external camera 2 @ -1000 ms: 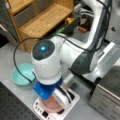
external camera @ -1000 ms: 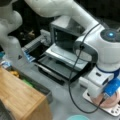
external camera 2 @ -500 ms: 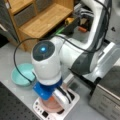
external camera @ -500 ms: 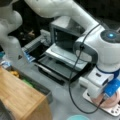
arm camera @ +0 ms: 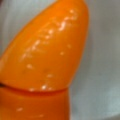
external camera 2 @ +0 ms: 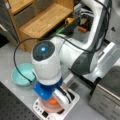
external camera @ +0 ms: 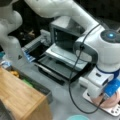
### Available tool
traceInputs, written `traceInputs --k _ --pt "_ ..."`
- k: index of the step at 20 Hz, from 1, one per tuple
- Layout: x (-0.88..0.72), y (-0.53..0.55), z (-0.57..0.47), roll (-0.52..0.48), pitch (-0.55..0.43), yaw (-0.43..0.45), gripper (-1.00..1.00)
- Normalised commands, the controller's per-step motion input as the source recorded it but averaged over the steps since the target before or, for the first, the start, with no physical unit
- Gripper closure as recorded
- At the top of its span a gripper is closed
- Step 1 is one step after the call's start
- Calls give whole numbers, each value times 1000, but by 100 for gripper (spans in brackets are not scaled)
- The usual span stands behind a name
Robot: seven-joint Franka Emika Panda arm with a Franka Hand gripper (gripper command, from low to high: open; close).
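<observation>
Orange piece fills my wrist view and lies in the pink bowl on the white scale. My gripper is down over it; I cannot tell whether it is closed. Lifting is not yet done.

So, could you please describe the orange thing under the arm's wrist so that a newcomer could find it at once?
Start at the white scale near a front view's bottom edge, in front of the teal bowl. A pinkish bowl sits on it, under the gripper. Inside lies the orange thing, glossy, smooth and tapered, the only bright orange thing in that bowl.
</observation>
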Motion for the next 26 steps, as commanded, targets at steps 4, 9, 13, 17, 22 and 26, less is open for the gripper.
traceInputs --k 4,9,13,17,22,26 --pt "43 0 20 -242 45 75 -100" --pt "2 -6 36 -231 44 73 -100" --pt "-60 -26 81 -222 58 81 -100" --pt "-122 -66 122 -216 68 97 -100" --pt "-166 -88 168 -178 28 120 -100" --pt "-211 -136 205 -148 12 145 -100"
